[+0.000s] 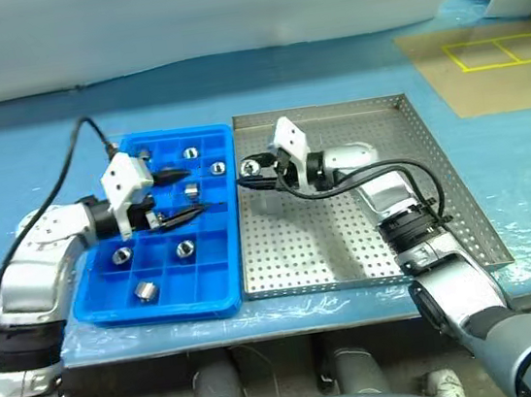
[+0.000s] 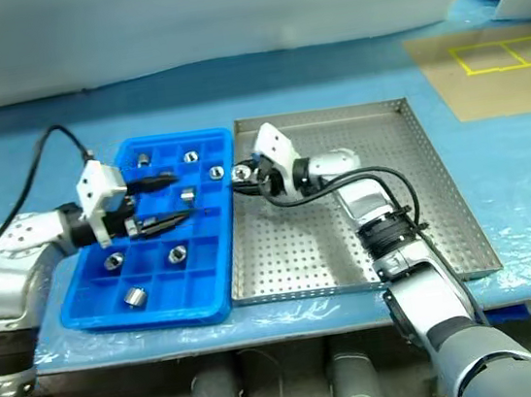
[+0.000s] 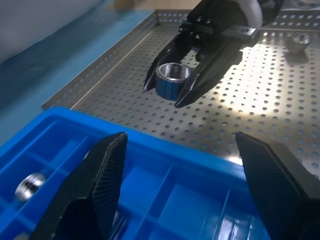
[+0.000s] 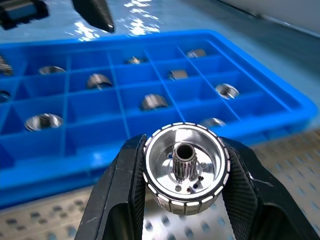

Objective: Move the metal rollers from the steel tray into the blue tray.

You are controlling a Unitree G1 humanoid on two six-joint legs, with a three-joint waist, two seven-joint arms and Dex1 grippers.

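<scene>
The blue tray [image 1: 167,304] lies left of the steel tray [image 1: 349,236], rim to rim. Several metal rollers [image 1: 185,249] sit in separate compartments of the blue tray. My right gripper [image 1: 248,174] points left, just above the steel tray's left edge beside the blue tray's rim, and is shut on a metal roller [image 4: 185,167] whose hollow centre faces the wrist camera. My left gripper [image 1: 190,193] hovers open over the blue tray's middle, pointing right toward the held roller [image 3: 172,77], with nothing between its fingers [image 3: 100,185]. Another roller [image 3: 300,40] rests on the steel tray's perforated floor.
Both trays sit on a blue-covered table whose front edge [image 1: 293,330] runs just below them. A brown board with yellow markings [image 1: 492,61] lies at the back right. A black cable [image 1: 73,150] loops up from my left wrist.
</scene>
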